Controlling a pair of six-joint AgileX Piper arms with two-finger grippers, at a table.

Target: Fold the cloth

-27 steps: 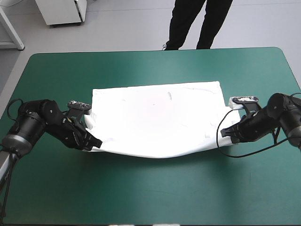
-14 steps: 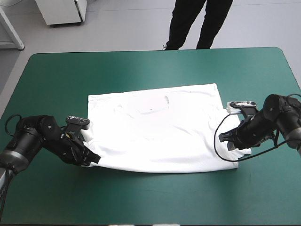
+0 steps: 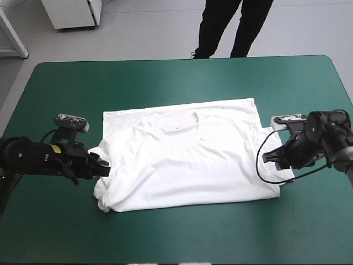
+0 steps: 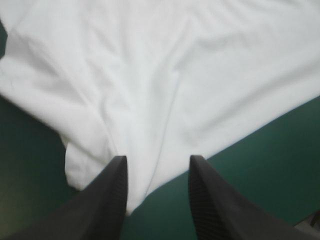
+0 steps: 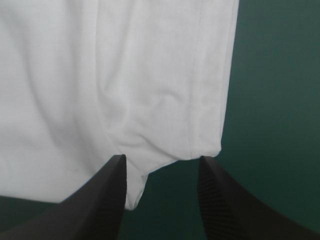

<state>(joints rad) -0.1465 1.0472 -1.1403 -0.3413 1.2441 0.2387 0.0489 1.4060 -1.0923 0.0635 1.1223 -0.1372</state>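
Both pairs of jaws stood apart, gripping nothing, one at each short end of the T-shirt. A cloth corner lay well below the left jaws; the hem lay just ahead of the right jaws. The right arm was nearer. Long axis ran side to side, mid-desk. White, collar toward far edge, mostly flat, near-left corner bunched.

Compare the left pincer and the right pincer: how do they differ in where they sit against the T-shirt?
The left pincer is above the T-shirt at a bunched, creased edge; the right pincer is above a smoother, stitched edge. The left pincer points towards the right edge of the table, the right pincer towards its left. Both stand open, a tip of cloth below each.
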